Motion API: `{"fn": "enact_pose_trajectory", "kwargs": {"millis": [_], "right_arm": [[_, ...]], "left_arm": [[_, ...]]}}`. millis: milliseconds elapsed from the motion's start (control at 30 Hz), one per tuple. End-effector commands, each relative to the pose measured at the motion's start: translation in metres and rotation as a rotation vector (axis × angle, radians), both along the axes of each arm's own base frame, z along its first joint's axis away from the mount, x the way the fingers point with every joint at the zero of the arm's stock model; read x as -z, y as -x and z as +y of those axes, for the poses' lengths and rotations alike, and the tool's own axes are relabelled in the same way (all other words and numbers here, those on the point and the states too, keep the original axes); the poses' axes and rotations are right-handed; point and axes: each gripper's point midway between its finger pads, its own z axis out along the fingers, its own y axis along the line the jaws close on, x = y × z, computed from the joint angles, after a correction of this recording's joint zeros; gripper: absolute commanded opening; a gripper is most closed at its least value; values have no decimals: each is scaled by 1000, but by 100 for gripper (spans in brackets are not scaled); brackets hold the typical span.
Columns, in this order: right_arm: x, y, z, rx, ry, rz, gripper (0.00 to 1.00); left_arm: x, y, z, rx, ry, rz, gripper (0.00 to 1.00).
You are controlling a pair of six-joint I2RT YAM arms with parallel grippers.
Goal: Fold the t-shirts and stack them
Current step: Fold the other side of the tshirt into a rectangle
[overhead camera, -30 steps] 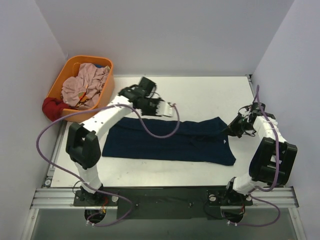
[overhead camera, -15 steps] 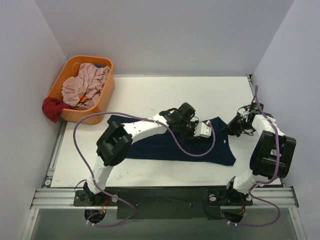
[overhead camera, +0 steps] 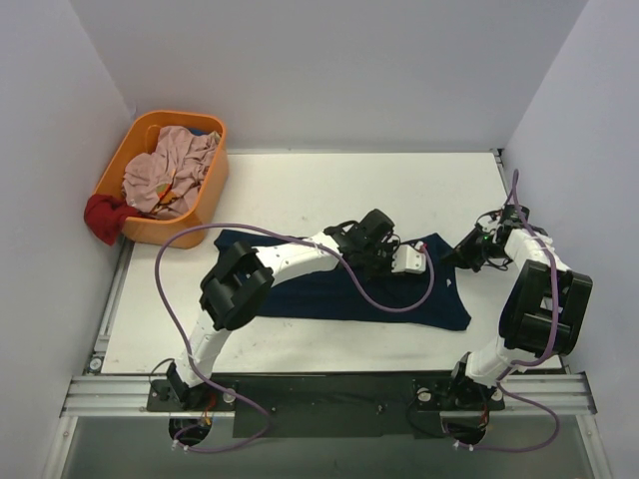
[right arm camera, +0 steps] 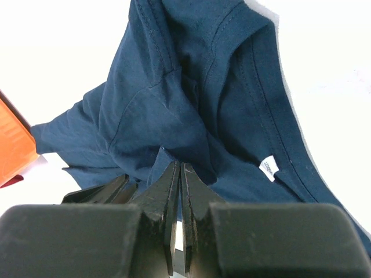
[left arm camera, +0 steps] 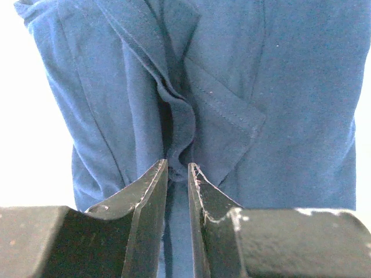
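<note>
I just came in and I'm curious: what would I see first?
A big navy shirt lies across the middle of the table; the right gripper pinches its right end and the left gripper is down at a fold. At the far left, an orange basket holds a pink shirt.

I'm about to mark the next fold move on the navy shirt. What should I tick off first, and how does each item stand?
1. Right tool shut on the dark navy blue cloth t-shirt: ok, cloth is pinched between its fingers.
2. Left tool gripping the raised fold: cannot tell. A narrow gap shows, with the fold at its tips.
3. Navy shirt lying smooth on the white table: not ok, it is creased and bunched at the right end.
4. Other shirts out of the way: ok. The dusty pink shirt sits in the orange plastic basket, and the red shirt hangs beside it.
</note>
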Motion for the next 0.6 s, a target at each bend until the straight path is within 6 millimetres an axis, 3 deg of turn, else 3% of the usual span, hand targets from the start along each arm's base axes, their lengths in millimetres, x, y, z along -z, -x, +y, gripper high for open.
{"fn": "enact_pose_trajectory", "kwargs": {"millis": [0, 567], "right_arm": [[-12, -7, 0, 1, -16, -33, 0], [-10, -5, 0, -1, -14, -30, 0]], "left_arm": [[-4, -17, -7, -21, 23, -70, 32], [19, 4, -5, 47, -16, -6, 30]]}}
